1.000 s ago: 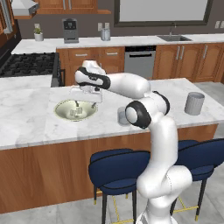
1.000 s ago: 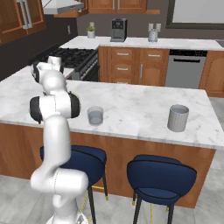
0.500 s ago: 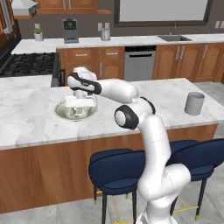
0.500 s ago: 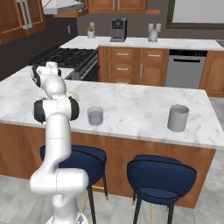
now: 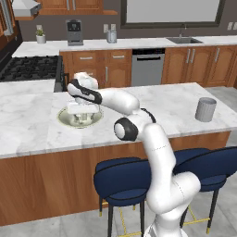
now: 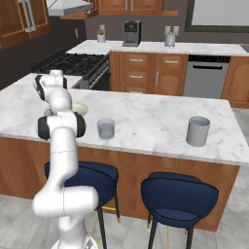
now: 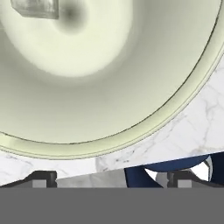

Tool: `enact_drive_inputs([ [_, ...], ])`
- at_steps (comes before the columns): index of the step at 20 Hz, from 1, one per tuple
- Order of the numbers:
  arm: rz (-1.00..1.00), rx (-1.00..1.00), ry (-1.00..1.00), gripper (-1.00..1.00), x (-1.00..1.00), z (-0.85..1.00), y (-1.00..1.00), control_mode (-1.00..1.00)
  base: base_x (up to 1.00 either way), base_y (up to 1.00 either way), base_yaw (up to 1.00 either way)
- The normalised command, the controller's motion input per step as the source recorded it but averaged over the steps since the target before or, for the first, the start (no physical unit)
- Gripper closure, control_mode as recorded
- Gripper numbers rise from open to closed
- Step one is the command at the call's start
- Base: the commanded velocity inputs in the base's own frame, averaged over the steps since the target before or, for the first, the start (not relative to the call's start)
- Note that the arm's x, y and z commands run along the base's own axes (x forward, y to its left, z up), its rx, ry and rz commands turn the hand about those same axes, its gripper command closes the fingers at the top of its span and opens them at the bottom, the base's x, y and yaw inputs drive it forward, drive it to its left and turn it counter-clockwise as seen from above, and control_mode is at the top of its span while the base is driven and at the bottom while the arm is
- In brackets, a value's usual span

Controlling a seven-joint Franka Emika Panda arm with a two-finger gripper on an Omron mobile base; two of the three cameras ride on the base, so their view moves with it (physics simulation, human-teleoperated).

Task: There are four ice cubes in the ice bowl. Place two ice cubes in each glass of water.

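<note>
Ice bowl (image 7: 144,127): no readable txt.

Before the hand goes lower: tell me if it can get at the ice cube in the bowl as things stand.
Probably yes. The hand hangs open right over the ice bowl, and nothing lies between it and the ice cube, which sits off toward the view's edge rather than between the fingertips.

You face a white marble island counter (image 5: 176,104) with warm wood cabinets (image 5: 152,65) behind, a black gas stove (image 5: 28,69), navy upholstered stools (image 6: 177,194) and grey tiled floor (image 6: 14,214).
</note>
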Motion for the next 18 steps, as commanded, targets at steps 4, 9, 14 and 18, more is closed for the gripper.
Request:
enact_drive_inputs([
  [4,0.00,0.20,-0.46,-1.00,-0.21,-0.64,-0.25,-1.00,0.00,0.00,0.00],
  [9,0.00,0.37,-0.41,-1.00,-0.19,-0.64,-0.21,-1.00,0.00,0.00,0.00],
  [14,0.00,0.34,-0.29,-1.00,-0.05,-0.43,-0.10,-1.00,0.00,0.00,0.00],
  [18,0.00,0.10,-0.03,-1.00,0.01,-0.10,0.00,-1.00,0.00,0.00,0.00],
])
